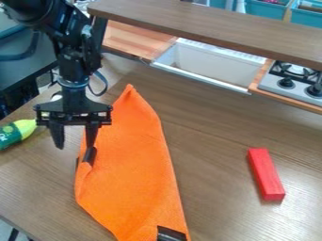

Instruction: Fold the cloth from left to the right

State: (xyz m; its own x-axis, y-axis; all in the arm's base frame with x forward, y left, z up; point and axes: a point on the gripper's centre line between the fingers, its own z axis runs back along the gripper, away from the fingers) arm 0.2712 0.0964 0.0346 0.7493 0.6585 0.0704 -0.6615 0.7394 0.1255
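Gripper (75, 144) hangs over the left edge of the orange cloth (132, 164), fingers spread, nothing pinched between them that I can make out. In my view, one finger is over the cloth margin, the other outside it above the wooden tabletop (217, 124). Can't tell if either tip touches.

Right by the inner fingertip: a dark patch (90, 156) on a slightly lifted bit of edge. Good place to grab, I judge. Cloth looks thin, light and floppy, with some weave for the pads to bite on, so low slip risk and nothing to break. Real risk is a shallow pinch that skates off, or one dug too deep that drags the whole sheet. I'd go low, close on the edge only, lift modestly, then lay it over to the right.

Cloth runs lengthwise down the middle-left of the view, pointed at the far end, black tab (170, 234) at the near end (that tab is probably stiffer, may not fold flat).

Further out: green bottle (11, 134) left of the gripper, red block (266, 174) well off to the right, so the fold should land short of it.
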